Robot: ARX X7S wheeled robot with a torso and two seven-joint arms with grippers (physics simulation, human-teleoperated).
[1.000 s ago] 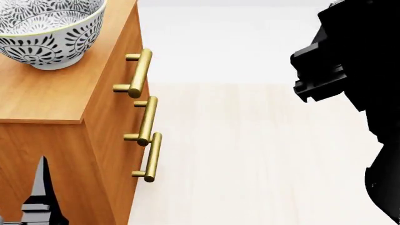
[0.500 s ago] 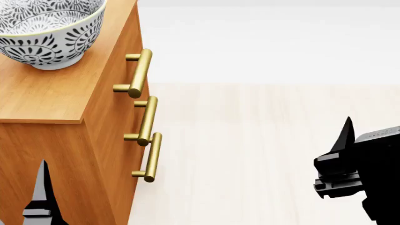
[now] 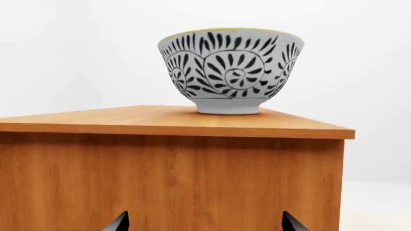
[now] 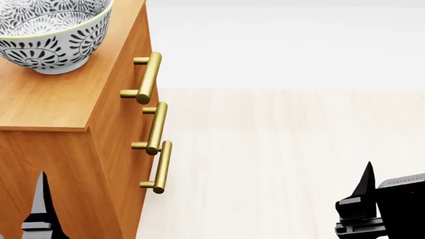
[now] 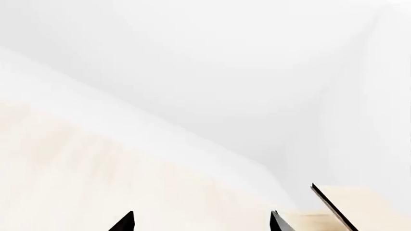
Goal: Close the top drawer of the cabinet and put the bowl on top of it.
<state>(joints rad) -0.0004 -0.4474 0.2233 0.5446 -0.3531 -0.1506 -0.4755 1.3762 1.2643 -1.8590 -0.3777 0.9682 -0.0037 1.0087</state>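
Note:
The bowl, white with a dark floral pattern, stands upright on the cabinet top at the upper left of the head view. In the left wrist view the bowl rests on the cabinet, well above my left gripper, which is open and empty in front of the cabinet's side wall. The top drawer, with its brass handle, lies flush with the two fronts below it. My right gripper is open and empty, low over the floor; in the head view the right gripper is far right of the cabinet.
Two lower brass handles stick out from the cabinet front. Pale wooden floor spreads between the cabinet and my right arm. The corner of a pale shelf shows in the right wrist view.
My right arm has dropped from the upper right of the head view to the lower right. The left gripper has sunk slightly. Bowl and cabinet have not moved.

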